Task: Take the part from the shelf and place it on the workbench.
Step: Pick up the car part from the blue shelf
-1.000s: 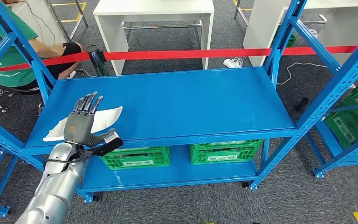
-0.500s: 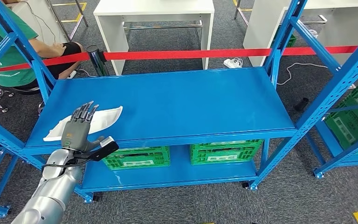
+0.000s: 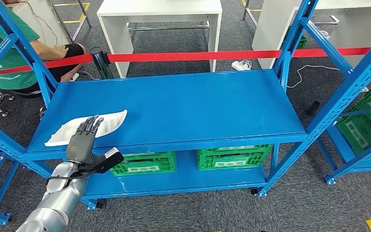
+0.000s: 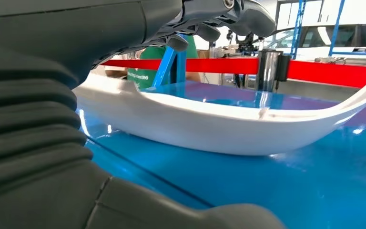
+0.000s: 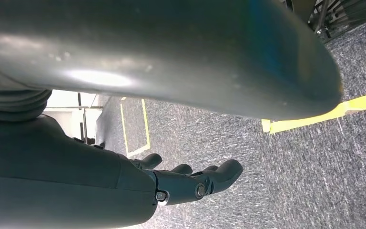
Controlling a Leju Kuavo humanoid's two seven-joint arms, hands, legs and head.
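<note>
The white part point(image 3: 89, 126) lay at the lower left of the blue shelf point(image 3: 188, 106). The left hand point(image 3: 83, 139) hovered over it, fingers spread, gripping nothing. The right hand point(image 5: 186, 181) hung empty, fingers loosely extended.

Little can be read here. The person's green shirt point(image 3: 0, 53) carries small white lettering near its hem in the head view, too small to make out; in the left wrist view the same green shirt point(image 4: 147, 76) shows a short white line of print (blurred, not legible). The green crates point(image 3: 142, 163) under the blue shelf point(image 3: 183, 106) bear pale moulded panels whose marks cannot be read.
</note>
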